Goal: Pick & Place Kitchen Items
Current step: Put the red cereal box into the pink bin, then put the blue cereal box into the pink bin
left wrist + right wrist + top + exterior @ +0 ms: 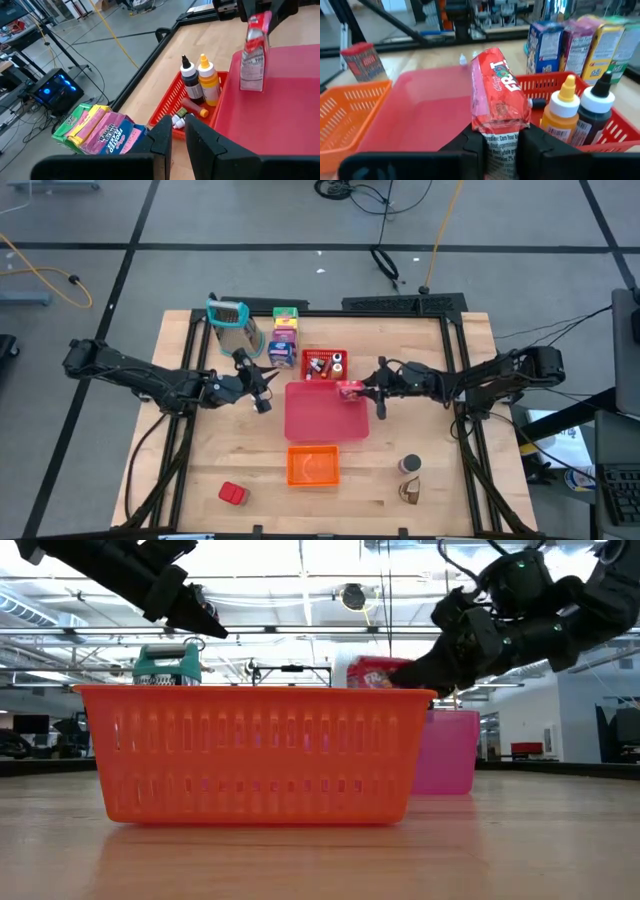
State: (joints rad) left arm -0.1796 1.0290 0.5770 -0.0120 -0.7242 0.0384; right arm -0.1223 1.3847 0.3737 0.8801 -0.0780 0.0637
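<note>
One red box [497,95] hung clamped in our right claw [500,142] over the pink tray's [310,420] corner, so we judged ourselves mid-placement, needing next to lower and let go, while our left claw [177,140] waited, fingers slightly apart, beside the tray.

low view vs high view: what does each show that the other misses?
Only low: the red box hangs well above the table, level with the orange basket rim, in the right gripper.
Only high: red block, the dark-capped jar, food boxes, and the box is over the pink tray's corner.
Both: the grater, basket, tray, both arms; left gripper holds nothing.
</note>
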